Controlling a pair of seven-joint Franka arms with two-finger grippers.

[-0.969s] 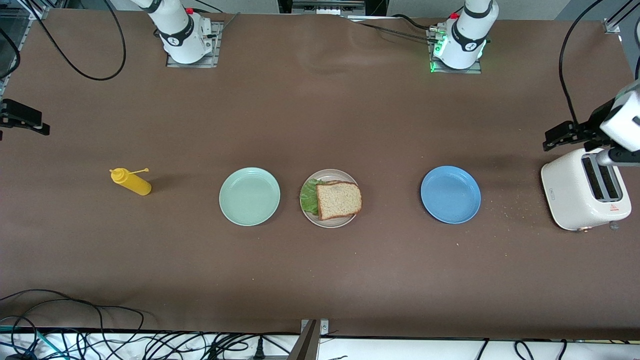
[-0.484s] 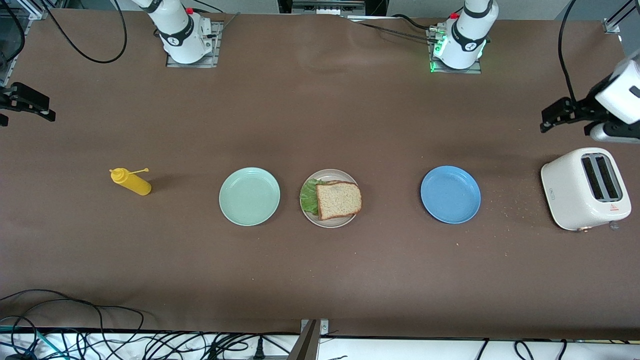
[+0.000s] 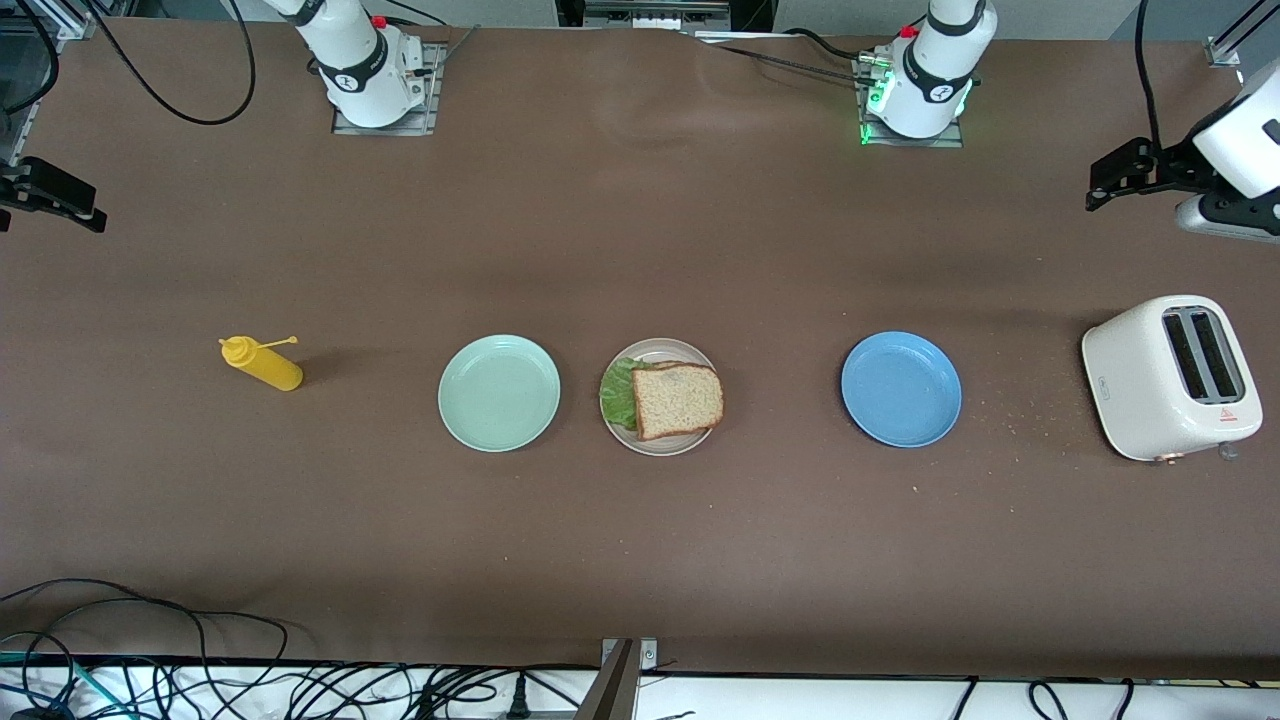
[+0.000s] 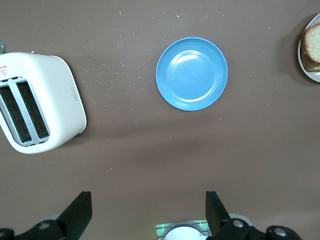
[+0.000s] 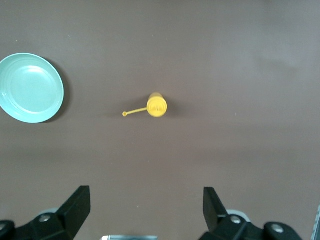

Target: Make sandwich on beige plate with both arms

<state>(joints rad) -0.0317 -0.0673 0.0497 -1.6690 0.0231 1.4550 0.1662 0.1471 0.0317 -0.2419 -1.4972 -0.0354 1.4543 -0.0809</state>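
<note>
- Cables (image 3: 200, 680): a tangle of black leads along the table edge nearest the front camera.
- Table (image 3: 640, 560): flat, matte brown surface; fine crumbs (image 3: 1020, 420) lie between the blue plate and the toaster.
- Three round, shallow, raised-rim plates in one row: mint-green plate (image 3: 499, 393) toward the right arm's end, beige plate (image 3: 657, 397) in the middle, blue plate (image 3: 901, 389) toward the left arm's end; none touches another.
- Sandwich (image 3: 677, 400): on the beige plate; a squarish, speckled tan slice with a darker crust on top, a second slice edge showing beneath it, and one ruffled green lettuce leaf (image 3: 618, 392) protruding toward the mint-green plate.
- Yellow squeeze bottle (image 3: 262, 364): one, smooth plastic, thin nozzle, well apart from the plates at the right arm's end.
- Toaster (image 3: 1170, 376): one, glossy white, rounded, two dark slots, at the left arm's end.
- Left gripper (image 4: 148, 215): raised over bare table near the toaster; jaws spread wide, holding nothing.
- Right gripper (image 5: 145, 210): raised over bare table at the right arm's end; jaws spread wide, holding nothing.
</note>
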